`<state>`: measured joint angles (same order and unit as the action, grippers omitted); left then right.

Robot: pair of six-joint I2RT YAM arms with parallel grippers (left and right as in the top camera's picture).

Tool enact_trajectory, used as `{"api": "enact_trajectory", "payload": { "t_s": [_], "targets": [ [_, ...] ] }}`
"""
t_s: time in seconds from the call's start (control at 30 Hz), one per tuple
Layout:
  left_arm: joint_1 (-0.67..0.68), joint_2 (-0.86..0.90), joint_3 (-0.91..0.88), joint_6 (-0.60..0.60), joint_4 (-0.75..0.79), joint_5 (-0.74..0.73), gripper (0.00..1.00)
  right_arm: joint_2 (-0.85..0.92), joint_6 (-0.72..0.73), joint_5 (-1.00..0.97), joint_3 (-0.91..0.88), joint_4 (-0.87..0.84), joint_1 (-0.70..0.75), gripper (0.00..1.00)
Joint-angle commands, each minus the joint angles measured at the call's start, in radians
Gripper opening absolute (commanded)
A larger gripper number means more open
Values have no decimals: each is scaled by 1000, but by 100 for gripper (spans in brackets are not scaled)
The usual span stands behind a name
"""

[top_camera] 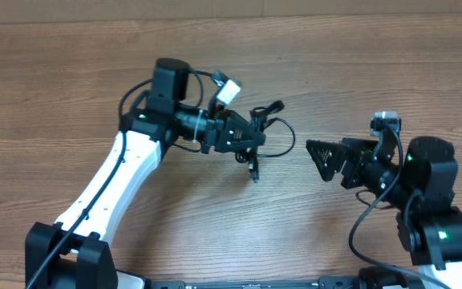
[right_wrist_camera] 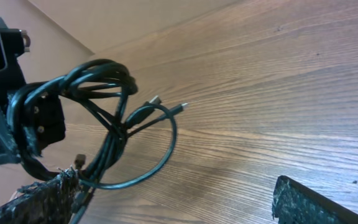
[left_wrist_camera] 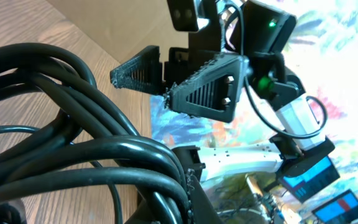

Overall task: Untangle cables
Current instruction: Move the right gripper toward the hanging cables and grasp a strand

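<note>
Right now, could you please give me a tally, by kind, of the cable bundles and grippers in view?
Cable bundles: 1, the tangled black cable bundle.
Grippers: 2, the left gripper shut on that bundle and the right gripper open and apart from it.
Total: 3

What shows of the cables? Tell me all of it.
The cables are thin, glossy black cords, rubbery-looking, tangled into one bundle of loops. The shut left gripper clamps the bundle at one side. A wide loop sags free, and two small plugs stick out, one with a metal tip. Another end dangles toward the table; whether it touches is unclear. The right gripper stands open and apart.
</note>
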<state>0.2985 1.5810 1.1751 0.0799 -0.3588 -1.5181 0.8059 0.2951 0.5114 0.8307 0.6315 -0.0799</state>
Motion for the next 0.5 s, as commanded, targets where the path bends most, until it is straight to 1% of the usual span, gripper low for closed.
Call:
{"api": "enact_trajectory", "payload": {
  "t_s": [0.0,0.13,0.2,0.3,0.33,0.37,0.47],
  "targets": [
    [-32,-31,30,13,-35,-64,4,36,-1,64,29,-49,2,100],
    [-37,-31,30,13,-37,-64,4,77,-37,120,29,-113,2,99],
    [-37,-31,30,13,-37,-64,4,98,-103,140,29,-148,2,92],
    [-36,-31,30,13,-37,-64,4,129,-233,142,29,-183,2,69],
    [-36,-31,30,13,-39,-64,4,141,-278,142,29,-195,2,64],
    [-36,-31,30,13,-39,-64,4,156,-326,144,29,-208,2,61],
    [-36,-31,30,13,-39,-64,4,193,-425,193,29,-251,2,61]
  ]
}}
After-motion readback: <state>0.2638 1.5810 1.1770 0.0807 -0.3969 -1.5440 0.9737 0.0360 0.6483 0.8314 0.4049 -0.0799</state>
